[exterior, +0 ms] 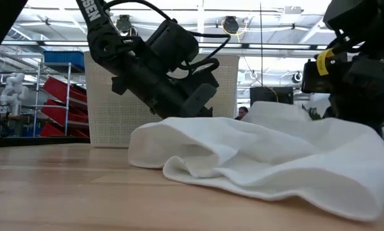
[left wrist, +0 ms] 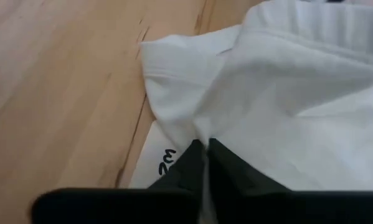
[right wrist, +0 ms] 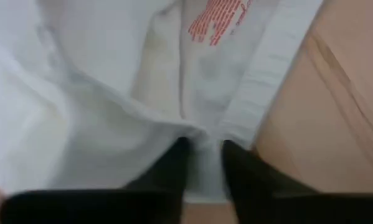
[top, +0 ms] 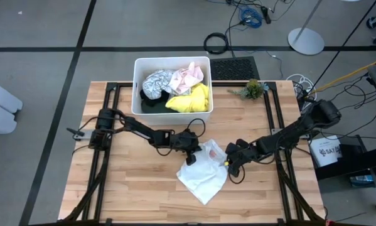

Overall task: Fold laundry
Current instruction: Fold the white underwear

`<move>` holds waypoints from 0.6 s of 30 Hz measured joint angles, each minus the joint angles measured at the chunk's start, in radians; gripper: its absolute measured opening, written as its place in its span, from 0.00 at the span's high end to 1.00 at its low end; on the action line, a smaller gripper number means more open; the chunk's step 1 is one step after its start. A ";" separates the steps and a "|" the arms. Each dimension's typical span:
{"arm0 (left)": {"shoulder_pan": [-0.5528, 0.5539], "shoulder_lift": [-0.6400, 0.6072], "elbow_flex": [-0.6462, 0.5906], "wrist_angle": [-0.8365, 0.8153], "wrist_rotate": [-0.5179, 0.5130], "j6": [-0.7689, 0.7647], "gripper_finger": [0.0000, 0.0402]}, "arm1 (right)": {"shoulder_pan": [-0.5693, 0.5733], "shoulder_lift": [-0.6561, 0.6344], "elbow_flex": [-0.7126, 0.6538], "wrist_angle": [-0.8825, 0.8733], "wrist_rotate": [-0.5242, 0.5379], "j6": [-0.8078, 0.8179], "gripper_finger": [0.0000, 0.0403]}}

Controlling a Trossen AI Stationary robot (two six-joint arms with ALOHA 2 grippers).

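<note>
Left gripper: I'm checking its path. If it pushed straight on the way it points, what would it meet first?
The white garment; the left gripper looks already pinched on its fold, with the right gripper probably beyond.

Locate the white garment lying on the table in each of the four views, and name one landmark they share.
High view: the white garment lies at lower centre, between the two end effectors.
Low view: it fills the centre and right, before the white bin.
Left wrist view: it covers the right side, pinched by the left end effector.
Right wrist view: it fills most of the frame, pinched by the right end effector.
Shared landmark: the wooden table.
</note>
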 joint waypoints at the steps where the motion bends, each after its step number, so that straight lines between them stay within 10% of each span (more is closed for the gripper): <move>1: 0.000 0.000 0.000 0.000 0.000 0.000 0.95 | 0.000 0.005 0.000 0.003 0.001 -0.006 0.76; 4: -0.001 -0.004 0.000 -0.001 -0.008 0.001 0.97 | 0.000 0.000 0.000 0.007 -0.003 -0.042 0.96; 18: -0.043 -0.298 -0.005 -0.303 -0.196 0.053 0.99 | -0.001 -0.213 0.098 -0.107 0.110 -0.167 1.00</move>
